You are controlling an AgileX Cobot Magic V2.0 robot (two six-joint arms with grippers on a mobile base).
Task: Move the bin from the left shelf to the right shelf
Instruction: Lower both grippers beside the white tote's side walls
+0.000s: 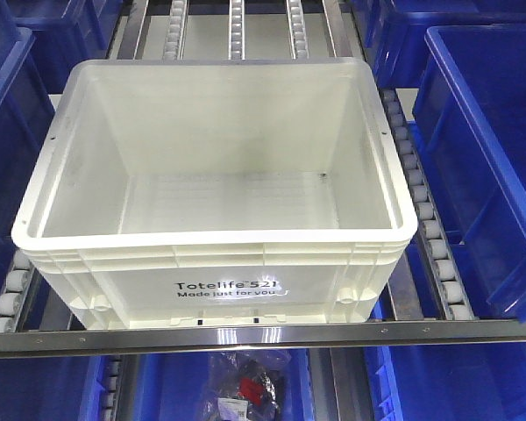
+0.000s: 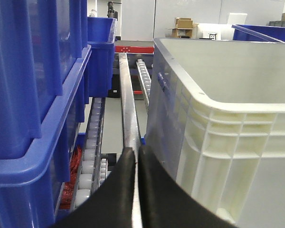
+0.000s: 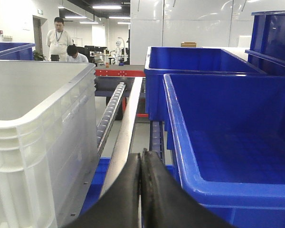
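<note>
Our left gripper (image 2: 136, 153) and right gripper (image 3: 141, 156), both pinched together on nothing, flank the bin (image 1: 219, 263) at 9 and 3 o'clock as it sits on the rollers (image 1: 431, 235), so we judge an uneven squeeze could tip it or knock the blue bin (image 1: 482, 149) at 3 o'clock.

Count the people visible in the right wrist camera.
2: a standing man at upper left, and a second person just right of him, lower, head bowed. More may be hidden behind the white bin.
</note>
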